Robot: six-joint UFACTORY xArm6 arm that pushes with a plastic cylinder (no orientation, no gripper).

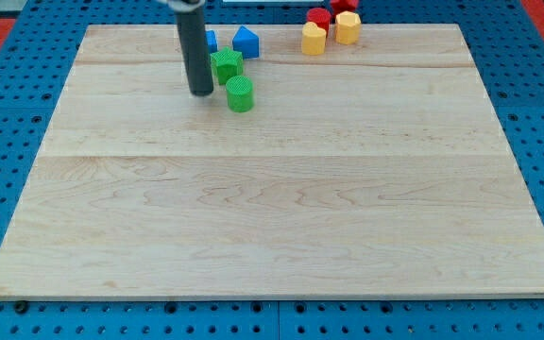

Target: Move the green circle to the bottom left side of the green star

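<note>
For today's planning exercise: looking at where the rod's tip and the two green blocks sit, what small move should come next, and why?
Probably bring my tip round to the view's right of the green circle and nudge it leftward. The circle sits just below and slightly right of the green star, and my tip is on its left, the wrong side for that push.

Bright even light; soft shadows; slight blur

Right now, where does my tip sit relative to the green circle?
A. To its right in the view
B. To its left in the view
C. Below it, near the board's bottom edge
B: my tip stands just left of the green circle, a small gap between.
</note>
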